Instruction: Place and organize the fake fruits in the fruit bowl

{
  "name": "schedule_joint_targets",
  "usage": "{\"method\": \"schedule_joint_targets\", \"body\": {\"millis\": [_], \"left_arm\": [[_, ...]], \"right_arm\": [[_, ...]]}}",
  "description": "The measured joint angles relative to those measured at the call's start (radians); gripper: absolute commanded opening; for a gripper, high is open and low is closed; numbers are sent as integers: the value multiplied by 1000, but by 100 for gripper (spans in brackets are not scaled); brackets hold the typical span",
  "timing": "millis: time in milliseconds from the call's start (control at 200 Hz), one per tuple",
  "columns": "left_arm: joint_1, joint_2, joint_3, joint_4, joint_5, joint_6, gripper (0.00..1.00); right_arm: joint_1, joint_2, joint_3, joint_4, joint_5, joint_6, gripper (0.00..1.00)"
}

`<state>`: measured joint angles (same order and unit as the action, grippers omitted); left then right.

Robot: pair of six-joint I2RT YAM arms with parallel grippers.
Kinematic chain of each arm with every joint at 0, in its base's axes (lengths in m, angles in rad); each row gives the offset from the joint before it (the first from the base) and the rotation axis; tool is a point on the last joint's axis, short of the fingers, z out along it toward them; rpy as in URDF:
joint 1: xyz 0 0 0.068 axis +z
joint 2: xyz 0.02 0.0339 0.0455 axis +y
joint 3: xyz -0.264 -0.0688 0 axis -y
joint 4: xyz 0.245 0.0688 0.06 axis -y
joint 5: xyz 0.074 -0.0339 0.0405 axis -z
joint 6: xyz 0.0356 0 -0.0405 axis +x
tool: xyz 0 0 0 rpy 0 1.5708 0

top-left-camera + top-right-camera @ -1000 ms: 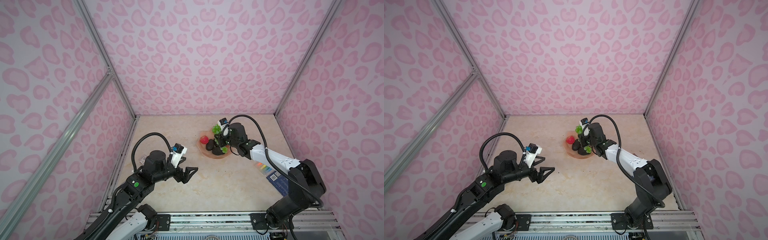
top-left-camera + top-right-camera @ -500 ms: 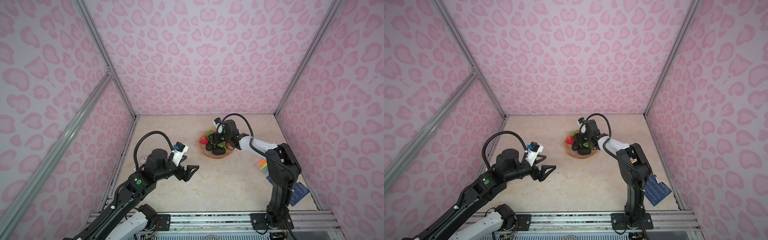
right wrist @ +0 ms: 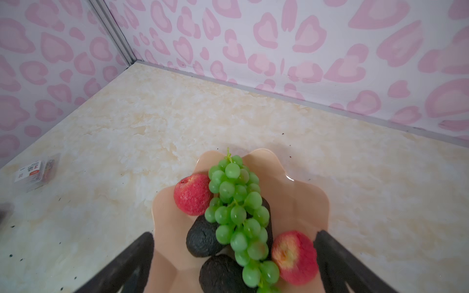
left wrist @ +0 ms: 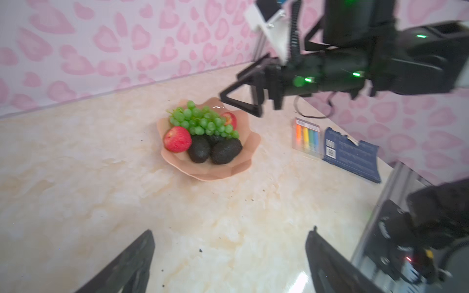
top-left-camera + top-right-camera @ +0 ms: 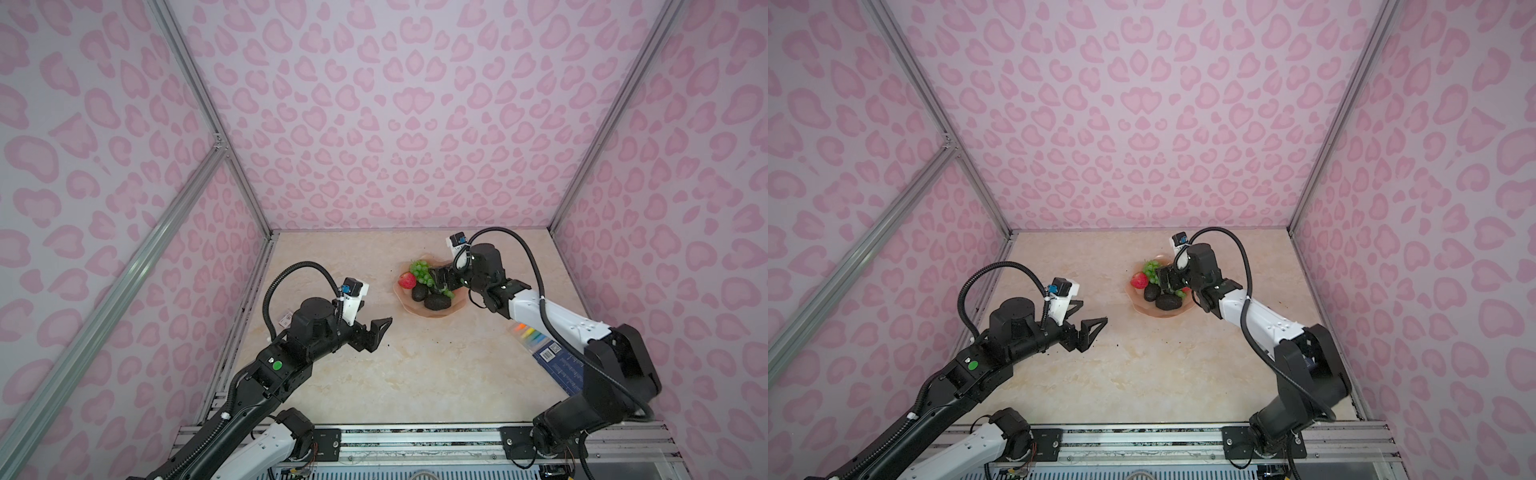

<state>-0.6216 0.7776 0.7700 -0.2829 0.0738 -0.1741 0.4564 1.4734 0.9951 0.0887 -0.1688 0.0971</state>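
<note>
Status: placing looked done. All the fake fruit sat inside the shallow translucent peach-pink scalloped bowl, which stood at about 1 o'clock from table centre in both top views.

Bowl contents, top-view clock:
- red apple-like fruit at 9 o'clock, against the rim
- glossy green grape bunch running from 11 o'clock across the middle, draped over the dark fruit
- dark rough-skinned avocado ovals at 6 o'clock; two were plain, a third mostly under the grapes
- small round red-yellow fruit at 3 o'clock, largely hidden by the arm from above

The right gripper hovered well above the bowl, fingers spread wide above the pile, clamping nothing. The left gripper hung at 8 o'clock of the bowl, well apart, jaws wide and empty.

No loose fruit was visible on the table. The only other items were a dark blue flat box and a clear pack of coloured sticks at 4 o'clock, plus a small red-white packet, none of them fruit.

Left to do, by judgement: at most a tidy of the grapes, then both arms clear.
</note>
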Motion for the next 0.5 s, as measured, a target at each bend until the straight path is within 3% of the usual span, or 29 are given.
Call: {"method": "schedule_joint_targets", "body": {"millis": [220,370,500], "left_arm": [[40,100,-121,272,-338,2,99],[179,185,-222,467,-426,20,100],[327,228,-352,607,-460,18,98]], "right_arm": [[-22,-401,-307,27,234,8,99],[-114,-595,-526,61,394,29,99],[-171,-660,-688,146,507,34,99]]}}
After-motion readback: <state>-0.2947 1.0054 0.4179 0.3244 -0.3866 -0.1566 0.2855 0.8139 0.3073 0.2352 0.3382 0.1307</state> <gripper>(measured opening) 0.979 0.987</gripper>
